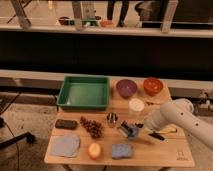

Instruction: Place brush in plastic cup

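Brush (154,134) first: it lies flat on the bench (170,156), with a yellow handle and a blue head, running under the hand. Expect it to be light and stiff, with a thin smooth handle that may roll or swivel if you pinch it off-centre. Take it around mid-handle, across its width, and keep the head end free to drop into the cup. It will probably lean on the rim once inside, as it looks too long to stand within.

You cannot tell whether the hand is released or clenched. It sits low over the bench, right against a pale bluish shape that I take for the brush's head (125,131). The plastic cup is likely light and easy to tip, so lower the brush gently.

Counting from the front:
- One grey-blue cloth (65,145), one orange fruit (94,150), one blue sponge (121,150).
- One brush, one black block (66,124), one dark cluster (91,127), one metal cup (111,119).
- One white container (136,105).
- One green tray (65,95) and two bowls at the back, the purple bowl (126,88) and the orange bowl (153,85).
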Available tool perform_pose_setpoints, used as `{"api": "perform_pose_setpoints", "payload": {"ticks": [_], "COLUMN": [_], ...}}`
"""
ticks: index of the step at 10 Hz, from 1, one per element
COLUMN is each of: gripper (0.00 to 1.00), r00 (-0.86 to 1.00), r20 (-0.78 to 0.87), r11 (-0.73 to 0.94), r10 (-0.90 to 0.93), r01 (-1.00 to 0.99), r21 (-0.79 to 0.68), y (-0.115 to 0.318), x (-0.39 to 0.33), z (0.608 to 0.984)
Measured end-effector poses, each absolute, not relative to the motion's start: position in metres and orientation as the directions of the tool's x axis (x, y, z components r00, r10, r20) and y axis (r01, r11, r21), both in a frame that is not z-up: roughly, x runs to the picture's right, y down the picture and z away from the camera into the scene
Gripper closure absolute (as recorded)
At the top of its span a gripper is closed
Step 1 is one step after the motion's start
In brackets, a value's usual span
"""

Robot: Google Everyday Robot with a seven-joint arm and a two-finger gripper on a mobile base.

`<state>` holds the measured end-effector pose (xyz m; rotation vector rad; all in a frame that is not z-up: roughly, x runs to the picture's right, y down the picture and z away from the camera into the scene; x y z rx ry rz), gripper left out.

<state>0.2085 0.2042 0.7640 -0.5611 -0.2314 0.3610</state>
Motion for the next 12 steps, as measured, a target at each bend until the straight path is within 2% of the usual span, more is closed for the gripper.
{"api": "perform_pose_setpoints", "payload": {"ticks": [1,2,3,9,12], "gripper": [0.99,0.95,0.82,0.24,0.20], "r00": [0.912,0.912,0.913,0.914,0.913], "r20": [0.114,0.114,0.114,0.113,0.115], "r11": [0.785,0.785,0.785,0.783,0.786], "r10": [0.393,0.393,0.393,0.390,0.391], "r01": [-0.269,-0.268,-0.268,-0.264,-0.266], "r21": [-0.558,-0.558,-0.559,-0.563,-0.558], "y": [0.2050,0.2052,0.2054,0.2066,0.2047], "x": [0.2086,0.2086,0.2085,0.2077,0.2076], "z": [0.7638,0.7638,0.7638,0.7635,0.7642]}}
